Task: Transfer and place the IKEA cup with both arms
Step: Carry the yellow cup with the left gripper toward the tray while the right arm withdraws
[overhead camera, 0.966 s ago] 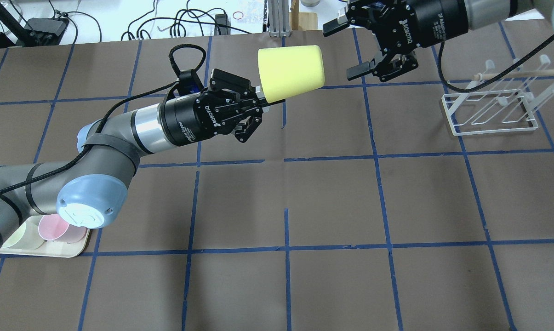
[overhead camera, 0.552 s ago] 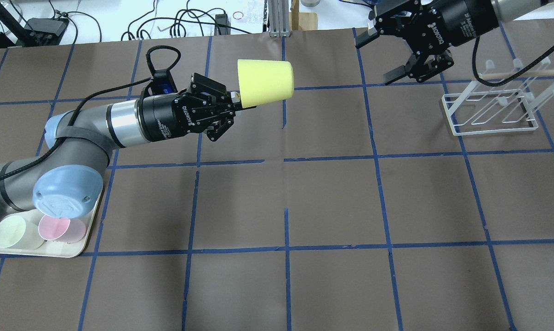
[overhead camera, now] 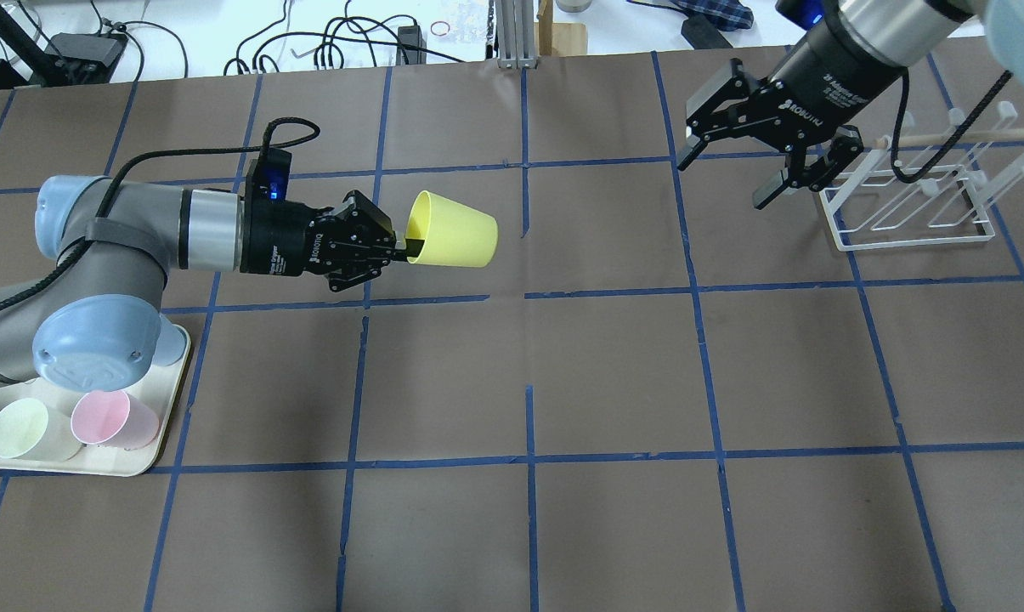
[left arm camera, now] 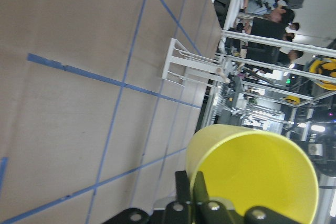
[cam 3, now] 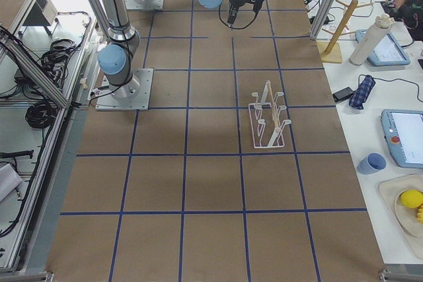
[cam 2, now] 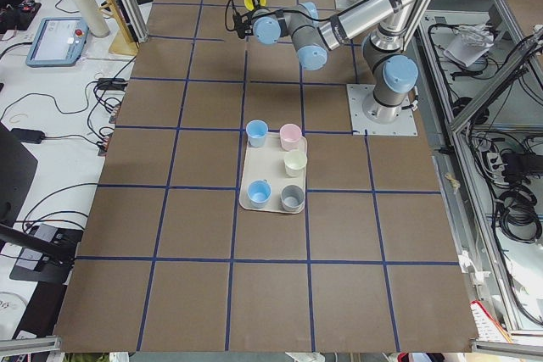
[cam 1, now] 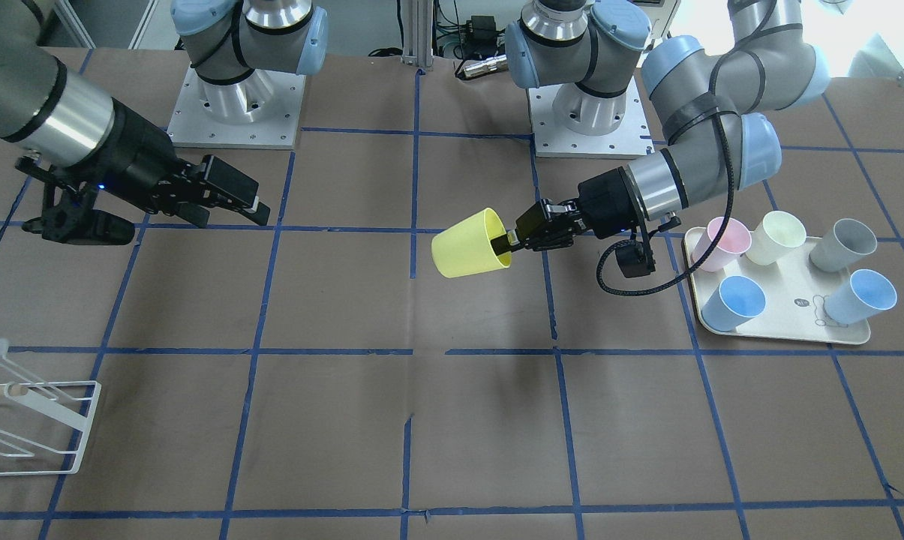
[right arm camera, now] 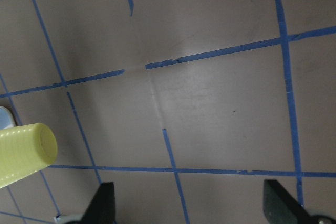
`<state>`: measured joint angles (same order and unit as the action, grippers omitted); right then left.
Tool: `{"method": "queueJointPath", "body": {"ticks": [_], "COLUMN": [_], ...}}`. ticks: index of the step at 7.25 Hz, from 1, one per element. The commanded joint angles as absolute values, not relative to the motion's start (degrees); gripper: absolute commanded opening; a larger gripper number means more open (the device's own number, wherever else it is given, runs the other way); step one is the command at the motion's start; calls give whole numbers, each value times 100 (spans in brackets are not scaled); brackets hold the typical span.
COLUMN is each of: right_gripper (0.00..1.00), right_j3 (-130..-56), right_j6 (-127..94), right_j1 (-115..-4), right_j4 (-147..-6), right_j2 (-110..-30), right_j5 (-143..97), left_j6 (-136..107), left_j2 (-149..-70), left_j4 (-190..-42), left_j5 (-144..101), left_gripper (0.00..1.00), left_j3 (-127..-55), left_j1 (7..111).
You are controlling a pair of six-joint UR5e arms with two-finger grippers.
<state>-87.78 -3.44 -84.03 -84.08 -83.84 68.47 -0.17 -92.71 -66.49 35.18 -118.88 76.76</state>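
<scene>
Cup [overhead camera: 456,240] drawn back, mouth now showing; left claw [overhead camera: 399,248] pinches rim only, seemingly thinly. Right claw [overhead camera: 722,178] agape, well apart: handover may dislodge cup.

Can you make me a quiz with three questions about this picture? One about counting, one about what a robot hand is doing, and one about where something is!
1. How many cups stand on the tray?
A) three
B) five
C) seven

2. The right gripper is:
A) open and empty
B) shut on a cup
C) shut on a spoon

3. Where is the yellow cup?
A) on the tray
B) in the right gripper
C) in the left gripper, up in the air

Answers:
1 B, the front-facing view shows one pink, one cream, one grey and two blue cups.
2 A, its jaws stand apart with nothing between them.
3 C, the left gripper pinches the cup's rim.
</scene>
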Motion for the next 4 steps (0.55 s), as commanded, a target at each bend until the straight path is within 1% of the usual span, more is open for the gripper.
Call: {"method": "queueJointPath", "body": {"ticks": [1, 2, 4], "right_gripper": [100, 100, 100], "right_j3": [-8780, -8815, -8842], "right_j6": [-791, -817, -826], "right_j1": [-8876, -9094, -9176], "right_j4": [-8701, -9154, -9343], "right_j2": [-8393, -8437, -8464], "right_j5": [8151, 8583, 8683], "left_j6": [52, 122, 1006], "left_j2": [-9264, -9194, -9132], "left_j4": [-6609, -6679, -6592], "left_j5": [5737, 6340, 8348], "left_gripper": [0, 0, 0], "left_j3": [-11227, -11084, -10926], "left_j1": [7682, 7682, 7594]}}
